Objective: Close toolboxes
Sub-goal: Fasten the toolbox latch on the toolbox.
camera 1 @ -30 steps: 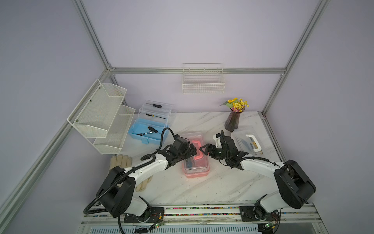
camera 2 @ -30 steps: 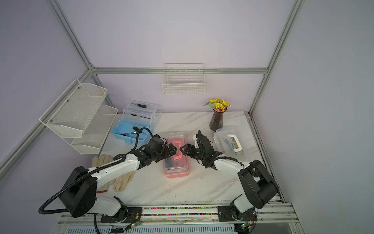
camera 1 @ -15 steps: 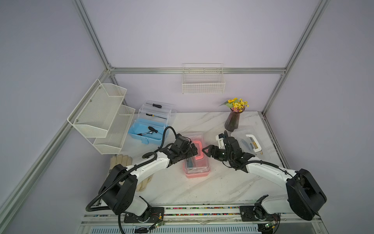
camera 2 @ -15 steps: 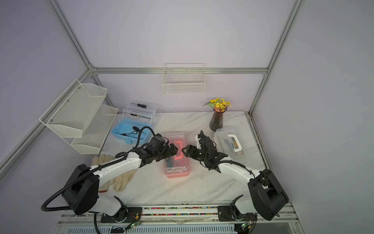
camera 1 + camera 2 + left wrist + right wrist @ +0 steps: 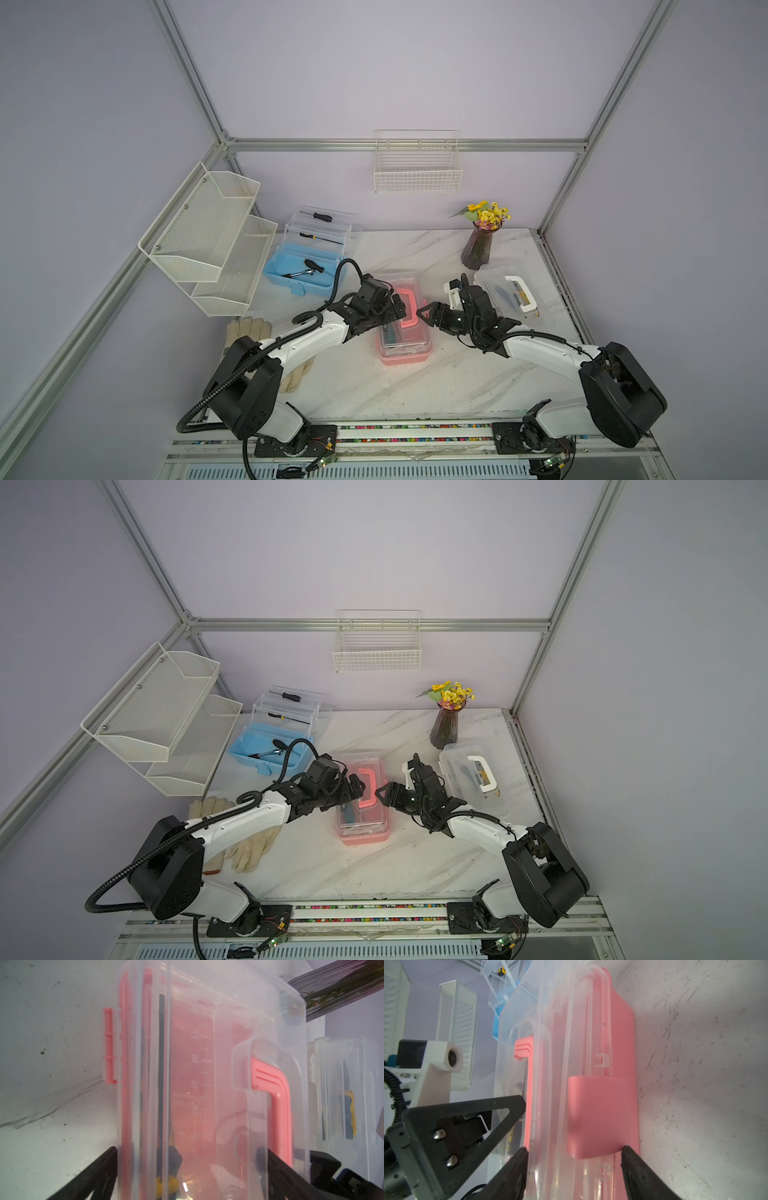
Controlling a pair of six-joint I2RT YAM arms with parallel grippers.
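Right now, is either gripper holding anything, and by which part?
Neither clearly grips. Both straddle the pink toolbox, lid to base: the right gripper at its latch, the left gripper on the opposite side.

The left arm (image 5: 307, 345) and the right arm (image 5: 540, 351) stretch from the lower corners toward mid-frame, forearms low. The left hand (image 5: 397, 309) has its jaws spread wide. The right hand (image 5: 424, 312), facing it almost tip to tip, has its jaws partly apart.

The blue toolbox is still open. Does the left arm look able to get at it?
Probably yes: the blue toolbox lies close to the left gripper, which stands open around the pink toolbox, and nothing stands between them.
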